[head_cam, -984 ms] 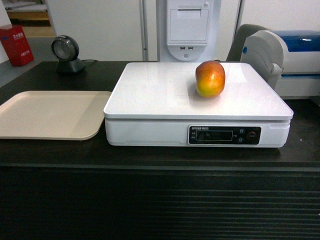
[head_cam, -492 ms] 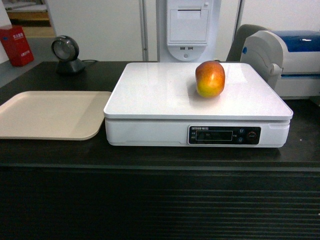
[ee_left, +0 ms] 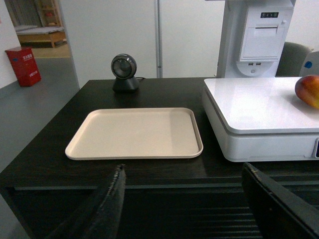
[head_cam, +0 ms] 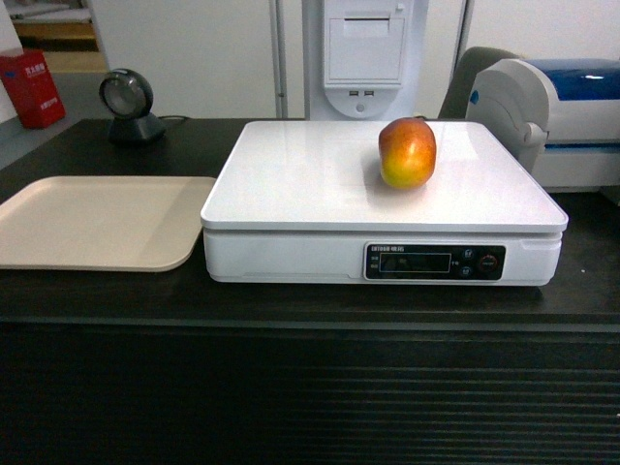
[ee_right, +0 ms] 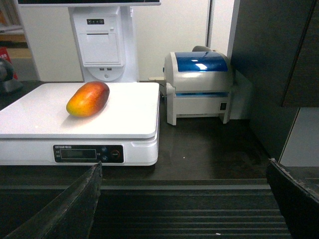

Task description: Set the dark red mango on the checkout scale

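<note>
Now dark red mango (ee_right: 88, 99) lies on scale (ee_right: 45, 113), red end rearward

Dark red mango (head_cam: 407, 152), red top fading to orange-yellow, lies on its side on the white scale (head_cam: 320, 184) platter, right of frame centre, toward the back. Scale sits on the black checkout (head_cam: 291, 300), dark display panel facing front.

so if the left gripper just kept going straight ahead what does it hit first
Most likely the beige tray on the checkout: it lies dead ahead between the open fingers. Height is hard to judge, so the fingers might catch the counter's front edge first.
</note>
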Controlling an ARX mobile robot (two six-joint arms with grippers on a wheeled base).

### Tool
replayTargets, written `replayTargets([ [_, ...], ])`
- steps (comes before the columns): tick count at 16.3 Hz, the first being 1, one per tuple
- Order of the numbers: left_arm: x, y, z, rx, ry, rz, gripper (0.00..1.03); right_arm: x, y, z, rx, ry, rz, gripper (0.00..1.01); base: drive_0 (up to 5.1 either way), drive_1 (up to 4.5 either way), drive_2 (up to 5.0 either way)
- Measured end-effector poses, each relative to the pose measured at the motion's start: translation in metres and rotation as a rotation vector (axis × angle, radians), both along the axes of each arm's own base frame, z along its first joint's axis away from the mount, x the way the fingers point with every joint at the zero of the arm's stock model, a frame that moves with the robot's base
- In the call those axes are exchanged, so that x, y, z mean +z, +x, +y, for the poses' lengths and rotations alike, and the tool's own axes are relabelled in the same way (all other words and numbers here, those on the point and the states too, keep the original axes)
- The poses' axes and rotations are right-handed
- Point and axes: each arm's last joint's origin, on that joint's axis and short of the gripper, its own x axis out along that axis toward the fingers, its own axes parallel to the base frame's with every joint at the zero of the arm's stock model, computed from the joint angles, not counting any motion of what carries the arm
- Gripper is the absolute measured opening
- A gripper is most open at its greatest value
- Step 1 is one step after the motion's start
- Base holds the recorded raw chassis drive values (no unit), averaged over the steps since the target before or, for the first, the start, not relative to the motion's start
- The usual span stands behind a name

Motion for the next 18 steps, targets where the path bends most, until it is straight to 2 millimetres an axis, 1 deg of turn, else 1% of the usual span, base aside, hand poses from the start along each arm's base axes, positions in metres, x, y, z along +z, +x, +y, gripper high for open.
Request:
replayTargets([
  [2,0.0000,0.0000,0.0000,0.000,0.000,0.000,0.98,0.0000,0.0000,0.0000,0.000,0.000,0.000,0.98,0.0,0.00,0.0],
  [3,0.0000,0.0000,0.0000,0.000,0.000,0.000,1.00,0.0000,0.0000,0.0000,0.000,0.000,0.000,0.98,0.0,0.00,0.0],
  [4,0.0000,0.0000,0.0000,0.000,0.000,0.000,0.97,0.0000,0.0000,0.0000,0.000,0.000,0.000,0.98,0.0,0.00,0.0],
  [18,0.0000,0.0000,0.0000,0.000,0.000,0.000,0.98,0.0000,0.0000,0.0000,0.000,0.000,0.000,0.98,0.0,0.00,0.0],
])
